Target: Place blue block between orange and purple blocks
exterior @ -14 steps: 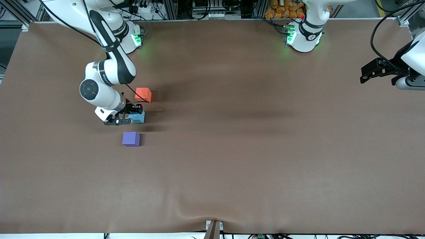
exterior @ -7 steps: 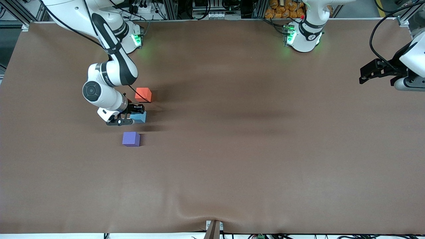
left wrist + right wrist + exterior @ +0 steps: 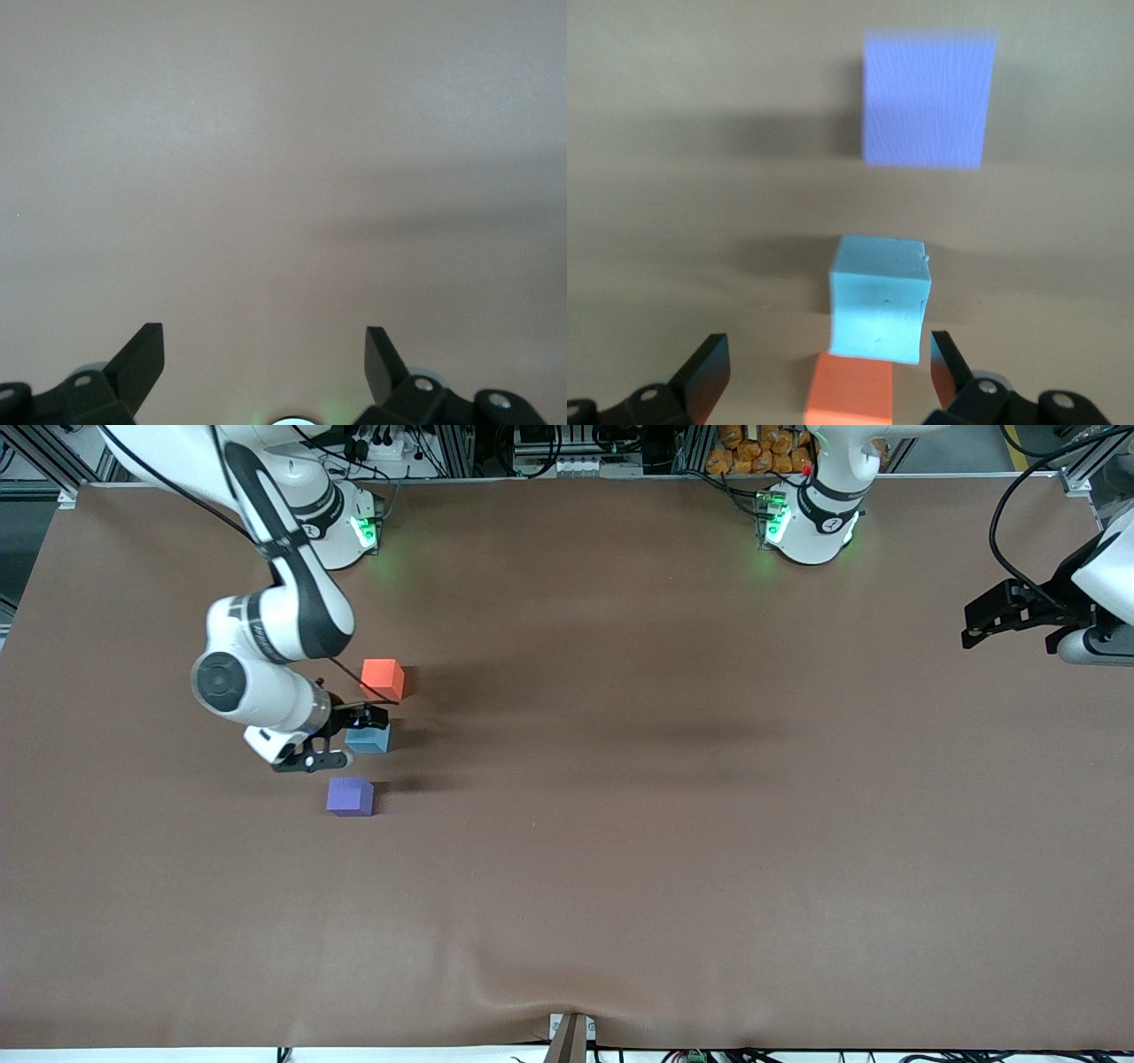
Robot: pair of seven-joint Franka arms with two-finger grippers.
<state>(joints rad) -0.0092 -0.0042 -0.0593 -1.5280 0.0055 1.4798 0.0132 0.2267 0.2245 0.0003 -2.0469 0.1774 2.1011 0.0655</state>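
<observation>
My right gripper (image 3: 341, 737) hangs over the right arm's end of the table (image 3: 620, 850), fingers spread wide with nothing between them. It sits just above the blue block (image 3: 368, 738), partly covering it in the front view; in the right wrist view, my fingertips (image 3: 709, 363) stand apart to either side, clear of the cube.

The blue block is a small, light sky-blue matte cube resting flat on the table. In the right wrist view (image 3: 880, 299) its top face looks slightly dimpled and its edges a little soft. It lies between the other two cubes: the orange block (image 3: 383, 678) is farther from the front camera, the purple block (image 3: 350, 795) nearer to it. All three look the same size, each standing apart from the next. The row is not quite straight; the orange one sits a little more toward the left arm's end than the purple one.

Toward the left arm's end, my left gripper (image 3: 979, 622) waits over the table's edge, fingers spread, holding nothing; the left wrist view shows only bare brown table beneath them.
</observation>
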